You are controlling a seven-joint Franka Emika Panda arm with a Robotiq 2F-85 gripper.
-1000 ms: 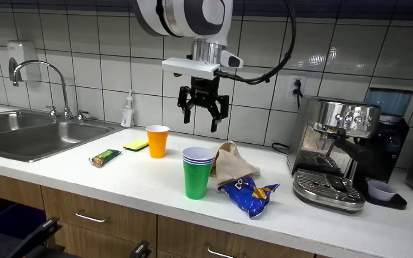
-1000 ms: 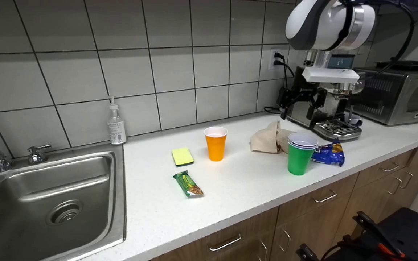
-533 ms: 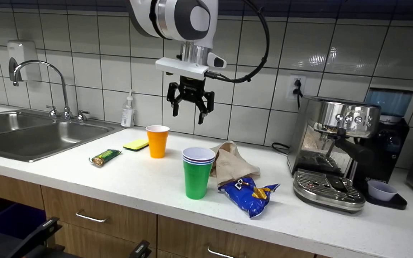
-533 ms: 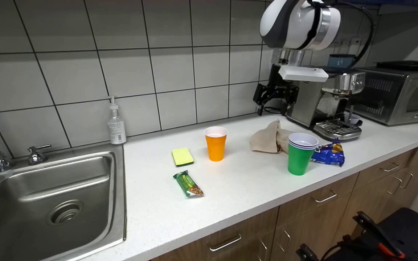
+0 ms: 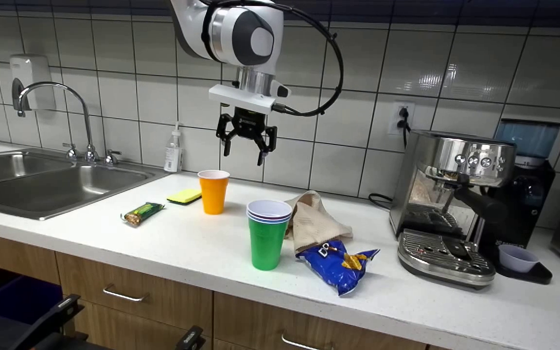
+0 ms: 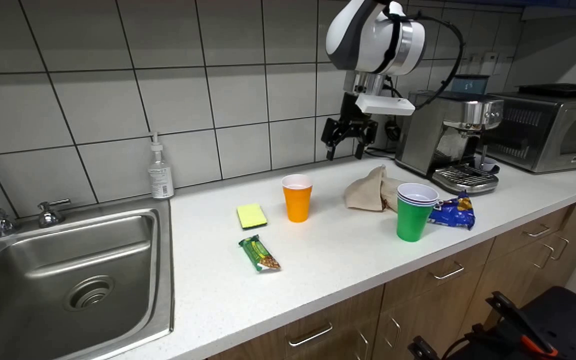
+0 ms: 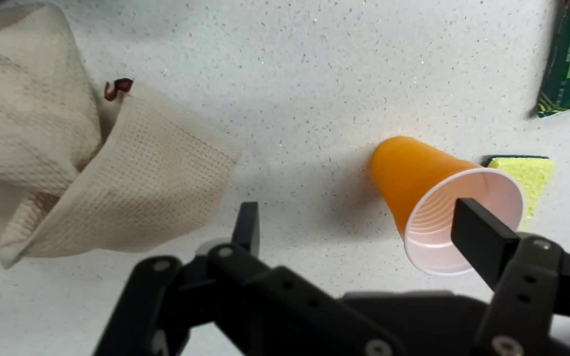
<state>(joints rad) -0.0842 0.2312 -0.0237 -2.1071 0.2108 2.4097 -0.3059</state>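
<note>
left to right in an exterior view: green snack bar [image 5: 144, 214], yellow sponge [image 5: 184, 196], then orange cup [image 5: 213, 194], upright on the white surface [image 5: 187, 233]. orange cup looked like thin plastic: probably light, flexy, a bit slick, easy to dent or tip. best hold seemed a gentle squeeze on the wall below the rim. hand [image 5: 244, 153] was spread, grasping nothing; orange cup sat lower and left of it in both exterior views, not touching. further right: green cup stack [image 5: 266, 245], tan cloth [image 5: 315, 221], blue bag [image 5: 334, 266].
</note>
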